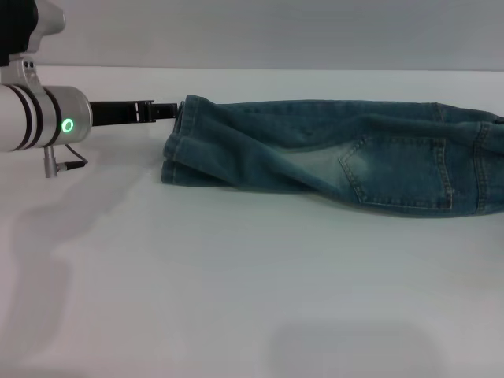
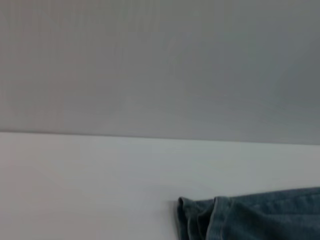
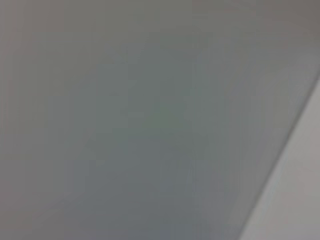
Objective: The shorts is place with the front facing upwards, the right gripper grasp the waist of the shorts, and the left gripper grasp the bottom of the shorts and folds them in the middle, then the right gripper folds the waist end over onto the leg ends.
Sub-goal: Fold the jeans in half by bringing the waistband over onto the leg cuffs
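Observation:
The shorts lie doubled lengthwise on the white table, stretching from left of centre to the right edge of the head view. Faded denim and a stitched pocket face up. The bottom of the shorts, two stacked leg hems, forms the left end, and it also shows in the left wrist view. My left gripper hovers above the table, slanting down, at the far left, its tip right at the upper hem corner. The waist end runs out of view on the right. My right gripper is out of view.
A grey wall stands behind the table's back edge. Bare white tabletop spreads in front of the shorts. The right wrist view holds only grey wall and a sliver of white surface.

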Controlling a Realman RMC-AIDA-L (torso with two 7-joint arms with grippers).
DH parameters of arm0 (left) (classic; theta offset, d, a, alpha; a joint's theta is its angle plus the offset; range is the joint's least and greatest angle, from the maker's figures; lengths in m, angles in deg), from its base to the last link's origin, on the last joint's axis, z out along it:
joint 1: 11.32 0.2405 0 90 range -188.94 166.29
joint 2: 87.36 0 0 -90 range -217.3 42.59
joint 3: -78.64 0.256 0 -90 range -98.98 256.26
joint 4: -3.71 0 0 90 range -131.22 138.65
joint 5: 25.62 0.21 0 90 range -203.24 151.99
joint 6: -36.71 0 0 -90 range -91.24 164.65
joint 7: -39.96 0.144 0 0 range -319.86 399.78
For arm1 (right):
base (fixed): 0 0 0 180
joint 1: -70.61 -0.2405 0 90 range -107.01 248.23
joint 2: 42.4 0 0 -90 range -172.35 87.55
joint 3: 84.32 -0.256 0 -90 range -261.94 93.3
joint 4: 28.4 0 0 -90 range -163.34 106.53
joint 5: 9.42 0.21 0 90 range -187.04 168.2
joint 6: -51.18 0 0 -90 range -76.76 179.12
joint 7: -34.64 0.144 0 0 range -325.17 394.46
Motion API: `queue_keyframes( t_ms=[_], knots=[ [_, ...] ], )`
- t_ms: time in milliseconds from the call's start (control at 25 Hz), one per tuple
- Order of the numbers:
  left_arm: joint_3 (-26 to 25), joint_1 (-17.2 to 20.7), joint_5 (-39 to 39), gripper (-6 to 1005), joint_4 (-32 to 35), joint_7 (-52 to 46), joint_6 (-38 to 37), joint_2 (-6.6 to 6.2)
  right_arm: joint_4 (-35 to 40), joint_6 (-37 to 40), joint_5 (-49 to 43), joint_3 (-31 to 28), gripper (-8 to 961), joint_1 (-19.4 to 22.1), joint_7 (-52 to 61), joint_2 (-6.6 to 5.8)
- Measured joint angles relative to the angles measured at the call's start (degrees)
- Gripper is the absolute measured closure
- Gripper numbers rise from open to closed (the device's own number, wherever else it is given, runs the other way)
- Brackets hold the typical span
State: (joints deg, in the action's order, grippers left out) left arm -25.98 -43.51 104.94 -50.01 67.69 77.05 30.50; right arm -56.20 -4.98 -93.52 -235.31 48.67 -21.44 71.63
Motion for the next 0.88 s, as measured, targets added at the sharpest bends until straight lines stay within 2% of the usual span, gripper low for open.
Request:
queue_keyframes(
  t_ms=[120, 480, 600, 680, 880],
  knots=[
    [0.33, 0.66, -0.04, 176, -0.16, 0.19, 0.66, 0.0, -0.13, 0.33, -1.44, -0.08, 294, 0.72, -1.15, 0.31],
    [0.6, 1.4, -3.46, 176, -0.69, 4.73, 2.35, 0.12, -4.0, -6.37, -1.05, -0.6, 294, 6.6, -8.03, 4.56],
    [0.92, 1.48, -5.37, 176, -0.94, 6.76, 2.43, 0.2, -4.1, -7.91, -0.56, -0.63, 294, 7.75, -9.83, 4.84],
    [3.4, 1.95, -8.6, 176, -2.53, 10.8, 2.44, 0.2, -3.94, -8.94, -0.09, -0.67, 294, 8.29, -11.71, 4.85],
    [5.36, 1.65, -12.91, 176, -2.23, 16.02, 2.0, 0.31, -3.12, -14.04, 1.34, -0.16, 294, 8.46, -20.25, 4.86]
  ],
)
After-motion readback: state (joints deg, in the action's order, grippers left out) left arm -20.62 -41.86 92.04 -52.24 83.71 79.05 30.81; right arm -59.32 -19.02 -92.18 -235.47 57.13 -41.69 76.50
